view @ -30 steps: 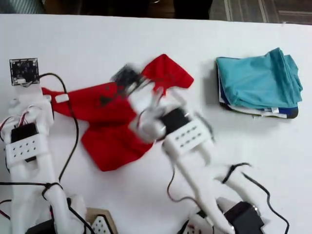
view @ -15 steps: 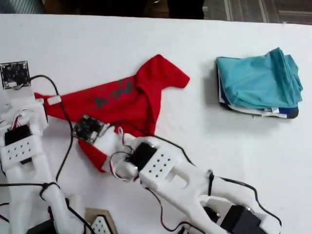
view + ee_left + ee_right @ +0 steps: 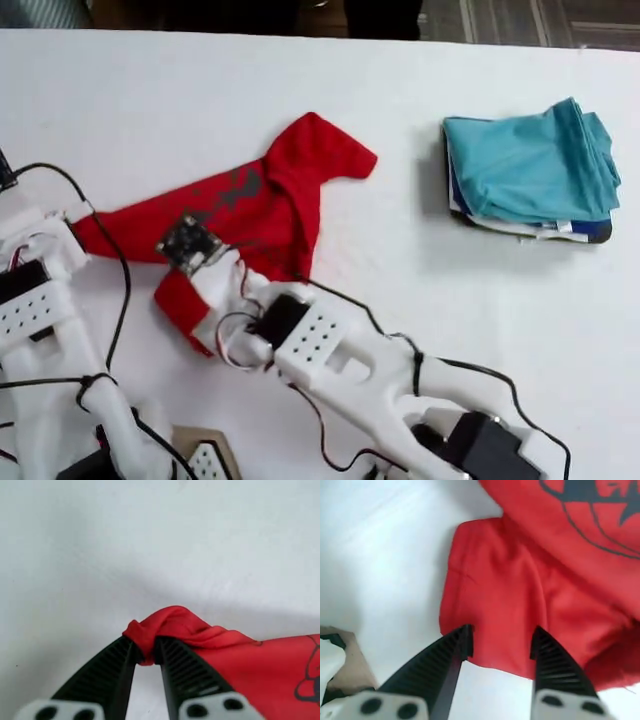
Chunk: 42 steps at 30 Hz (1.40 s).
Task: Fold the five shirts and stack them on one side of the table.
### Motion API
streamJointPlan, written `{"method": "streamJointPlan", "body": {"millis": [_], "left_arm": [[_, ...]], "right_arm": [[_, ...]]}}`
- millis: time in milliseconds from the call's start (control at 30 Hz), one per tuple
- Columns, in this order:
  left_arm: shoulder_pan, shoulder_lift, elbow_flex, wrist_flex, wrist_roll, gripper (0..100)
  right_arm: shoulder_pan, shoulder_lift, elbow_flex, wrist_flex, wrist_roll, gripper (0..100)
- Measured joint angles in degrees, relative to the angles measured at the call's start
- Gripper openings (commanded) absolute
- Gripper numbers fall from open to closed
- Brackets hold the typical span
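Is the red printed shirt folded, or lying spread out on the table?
Not folded: the red printed shirt lies loosely spread and rumpled on the white table, with one bunched corner pinched in the left gripper.

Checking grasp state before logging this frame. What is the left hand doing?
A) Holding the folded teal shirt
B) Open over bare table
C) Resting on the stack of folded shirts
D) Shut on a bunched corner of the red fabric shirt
D: in the left wrist view, the left hand has its two black fingers closed on a twisted, bunched corner of the red fabric shirt, with white table around it.
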Motion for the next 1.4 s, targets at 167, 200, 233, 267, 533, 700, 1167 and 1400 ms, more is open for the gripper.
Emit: {"method": "streamJointPlan", "body": {"millis": [167,200,233,267,533,700,1167,1400], "left_arm": [[0.0,0.0,-1.1,0.5,0.0,3],[0.0,0.0,-1.1,0.5,0.0,3],[0.0,0.0,-1.1,0.5,0.0,3],[0.0,0.0,-1.1,0.5,0.0,3],[-0.1,0.0,-1.1,0.5,0.0,3],[-0.1,0.0,-1.1,0.5,0.0,3],[-0.1,0.0,-1.1,0.5,0.0,3],[-0.1,0.0,-2.2,4.4,0.0,3]], "right_arm": [[-5.6,4.0,0.0,-0.5,0.0,19.3],[-6.5,4.8,0.0,-0.5,0.0,19.3],[-7.1,5.6,0.0,-0.5,0.0,19.3],[-7.5,6.3,0.0,-0.5,0.0,19.3],[-7.6,14.5,-0.1,-4.0,0.0,19.3],[-4.7,16.8,-0.4,-6.9,0.0,14.1],[5.2,15.5,-0.4,-4.9,5.7,1.9],[13.1,0.9,-0.4,2.8,11.2,1.9]]}}
